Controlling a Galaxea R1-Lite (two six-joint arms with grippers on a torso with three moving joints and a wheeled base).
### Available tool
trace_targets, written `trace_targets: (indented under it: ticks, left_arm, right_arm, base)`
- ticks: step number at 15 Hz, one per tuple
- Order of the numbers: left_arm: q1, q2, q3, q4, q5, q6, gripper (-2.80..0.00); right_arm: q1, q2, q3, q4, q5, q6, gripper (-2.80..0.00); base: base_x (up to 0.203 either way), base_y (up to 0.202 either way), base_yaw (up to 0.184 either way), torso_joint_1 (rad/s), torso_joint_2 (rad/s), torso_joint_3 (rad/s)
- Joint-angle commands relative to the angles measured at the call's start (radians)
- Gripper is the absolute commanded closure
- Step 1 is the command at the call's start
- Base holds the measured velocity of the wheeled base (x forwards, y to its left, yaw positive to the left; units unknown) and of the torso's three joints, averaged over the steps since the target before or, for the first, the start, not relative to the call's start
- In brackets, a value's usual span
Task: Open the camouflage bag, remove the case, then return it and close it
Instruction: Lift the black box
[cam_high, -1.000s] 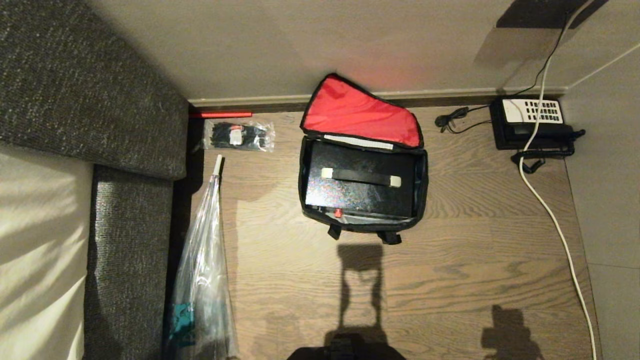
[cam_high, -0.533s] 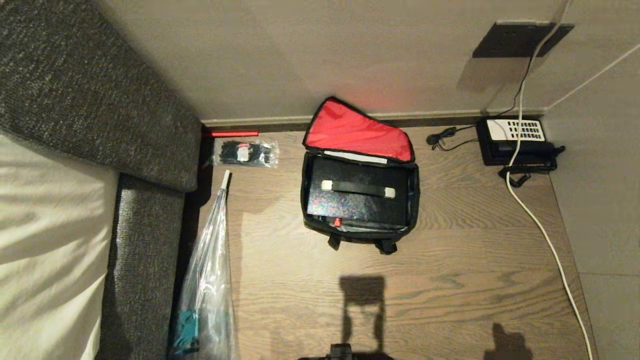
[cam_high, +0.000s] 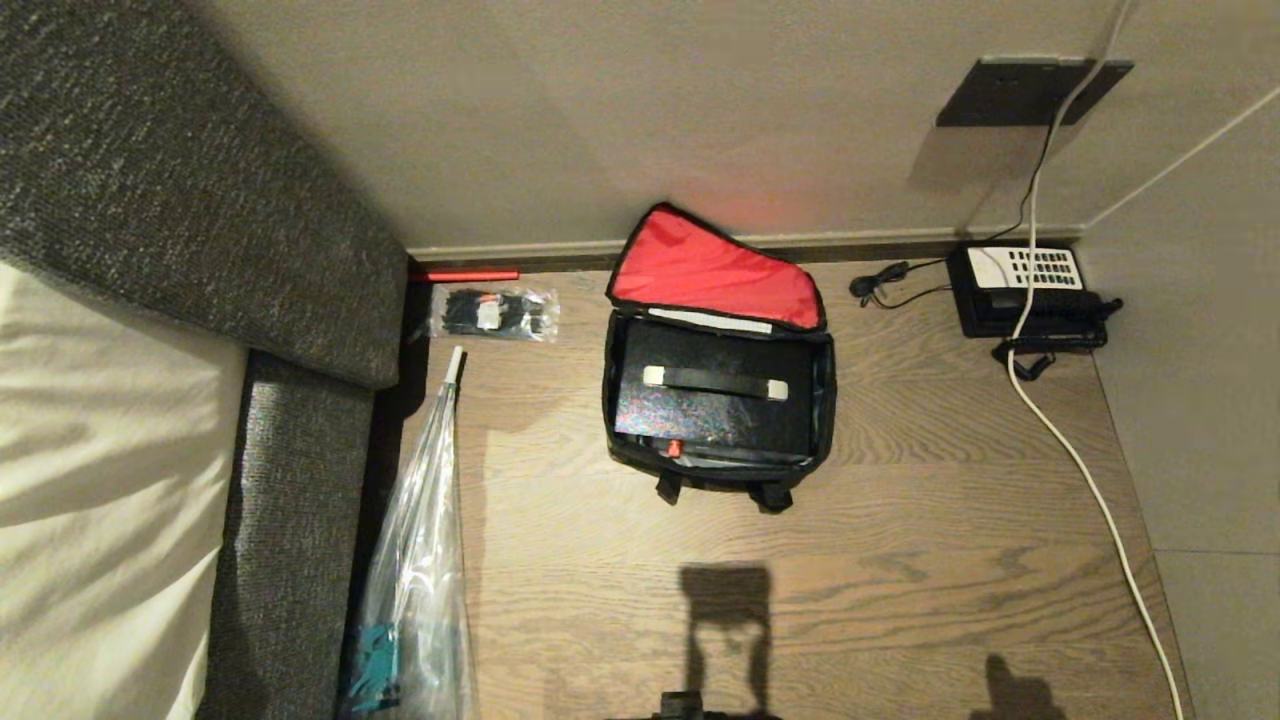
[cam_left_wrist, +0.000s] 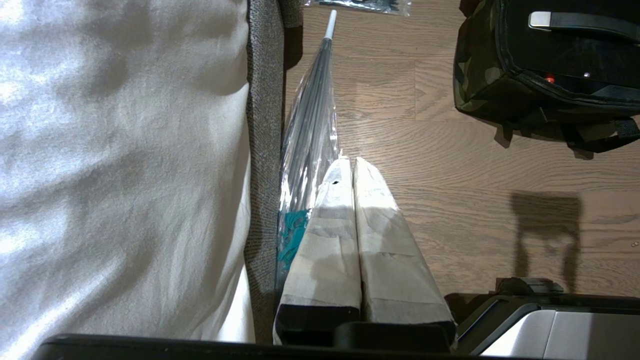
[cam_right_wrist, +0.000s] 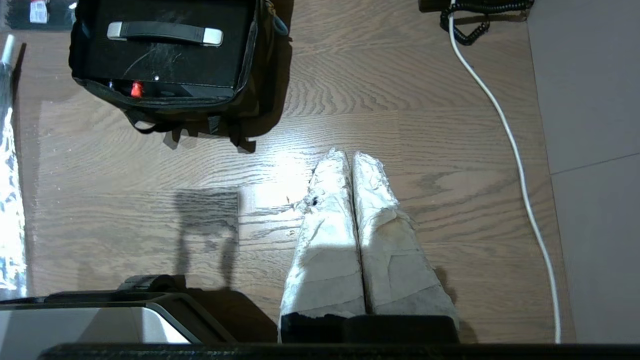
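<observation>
The camouflage bag (cam_high: 718, 470) sat open on the wooden floor (cam_high: 900, 560) near the wall, red lid raised, the case (cam_high: 715, 400) lying inside. Left gripper (cam_left_wrist: 352, 162) and right gripper (cam_right_wrist: 350, 155) hung clenched and empty above the floor, well apart from it.

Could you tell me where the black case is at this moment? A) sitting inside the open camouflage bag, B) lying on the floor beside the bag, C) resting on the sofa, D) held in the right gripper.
A: the case lies flat inside the camouflage bag, whose red-lined lid is folded back toward the wall, with its handle facing up, while the right gripper hangs shut and empty above bare floor.
</observation>
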Motion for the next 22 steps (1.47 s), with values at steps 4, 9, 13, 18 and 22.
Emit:
trace_targets:
  ticks: [4, 9, 13, 18, 22]
  left_arm:
    - [0.0, 0.0, 0.0, 0.0, 0.0, 0.0, 0.0]
    - [0.0, 0.0, 0.0, 0.0, 0.0, 0.002, 0.0]
    - [0.0, 0.0, 0.0, 0.0, -0.001, 0.001, 0.0]
    - [0.0, 0.0, 0.0, 0.0, -0.001, 0.001, 0.0]
    - [0.0, 0.0, 0.0, 0.0, -0.001, 0.001, 0.0]
  right_arm:
    - [0.0, -0.013, -0.052, 0.052, -0.001, -0.003, 0.0]
    - [0.0, 0.005, -0.617, 0.853, 0.068, 0.043, 0.0]
    - [0.019, 0.376, -0.717, 0.876, 0.109, 0.103, 0.0]
    - [0.093, 1.24, -0.939, 0.581, 0.125, 0.0, 0.0]
    - [0.321, 1.675, -1.088, 0.172, 0.074, -0.08, 0.0]
  base:
    - [0.0, 0.0, 0.0, 0.0, 0.0, 0.0]
    - [0.0, 0.0, 0.0, 0.0, 0.0, 0.0]
    - [0.0, 0.0, 0.0, 0.0, 0.0, 0.0]
    - [0.0, 0.0, 0.0, 0.0, 0.0, 0.0]
    - [0.0, 0.0, 0.0, 0.0, 0.0, 0.0]
